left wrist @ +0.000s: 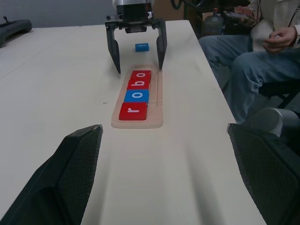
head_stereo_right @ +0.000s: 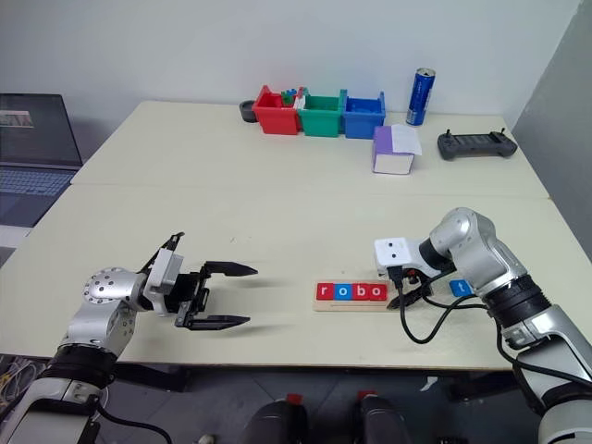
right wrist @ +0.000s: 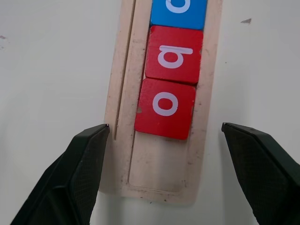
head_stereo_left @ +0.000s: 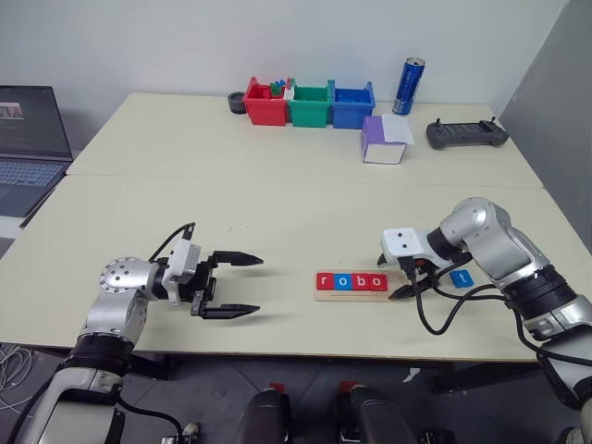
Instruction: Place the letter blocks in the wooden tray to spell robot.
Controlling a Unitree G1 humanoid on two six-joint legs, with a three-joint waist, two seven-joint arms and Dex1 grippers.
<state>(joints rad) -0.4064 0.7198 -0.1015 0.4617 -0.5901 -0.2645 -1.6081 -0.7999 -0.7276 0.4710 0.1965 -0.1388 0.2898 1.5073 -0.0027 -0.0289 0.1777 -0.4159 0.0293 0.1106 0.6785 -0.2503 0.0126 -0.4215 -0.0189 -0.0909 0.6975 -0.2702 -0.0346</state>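
The wooden tray (head_stereo_left: 351, 297) lies near the table's front edge. It holds a red r (head_stereo_left: 325, 281), a blue o (head_stereo_left: 342, 281), a red b (head_stereo_left: 360, 281) and a red o (head_stereo_left: 376, 281) side by side. Its right end (right wrist: 157, 173) is bare. A blue t block (head_stereo_left: 462, 277) lies on the table just right of the tray. My right gripper (head_stereo_left: 392, 277) hangs open over the tray's right end, one finger on each side of the red o (right wrist: 165, 108), holding nothing. My left gripper (head_stereo_left: 259, 286) stands open and empty left of the tray, pointing at it.
Red (head_stereo_left: 265, 104), green (head_stereo_left: 310, 104) and blue (head_stereo_left: 352, 105) bins, a blue can (head_stereo_left: 408, 86), a purple-and-white box (head_stereo_left: 384, 141) and a controller (head_stereo_left: 467, 134) sit at the table's back. A laptop (head_stereo_left: 32, 139) is far left. A seated person (left wrist: 243, 61) is beyond the table's front edge, toward the right.
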